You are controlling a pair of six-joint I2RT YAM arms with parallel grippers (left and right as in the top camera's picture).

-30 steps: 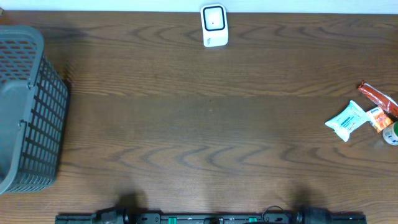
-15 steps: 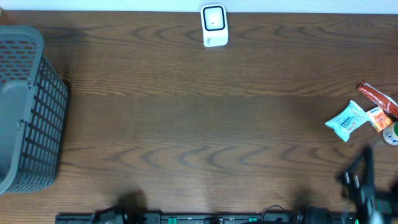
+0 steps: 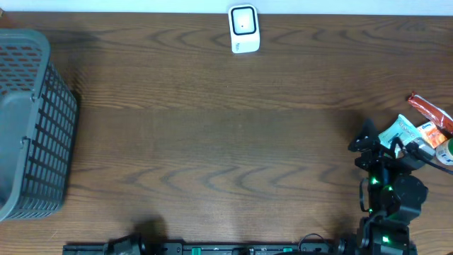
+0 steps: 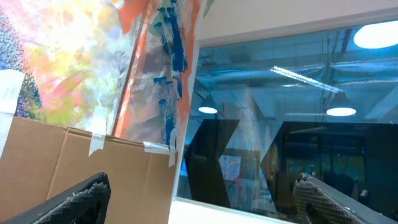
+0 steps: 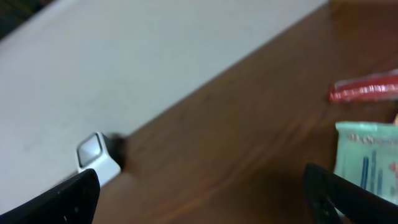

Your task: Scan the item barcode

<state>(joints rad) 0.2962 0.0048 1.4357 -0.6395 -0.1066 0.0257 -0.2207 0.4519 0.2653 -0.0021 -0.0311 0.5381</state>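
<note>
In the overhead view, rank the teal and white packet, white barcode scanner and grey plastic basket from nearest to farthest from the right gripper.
From the right gripper:
1. Teal and white packet, right edge, just beside it.
2. White barcode scanner, far edge, centre.
3. Grey plastic basket, left edge.

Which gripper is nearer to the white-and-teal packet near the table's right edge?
Right. The right gripper hangs open just beside the packet, almost over it. The left gripper is outside the overhead view, open, its camera showing a window, cardboard and a painted sheet.
</note>
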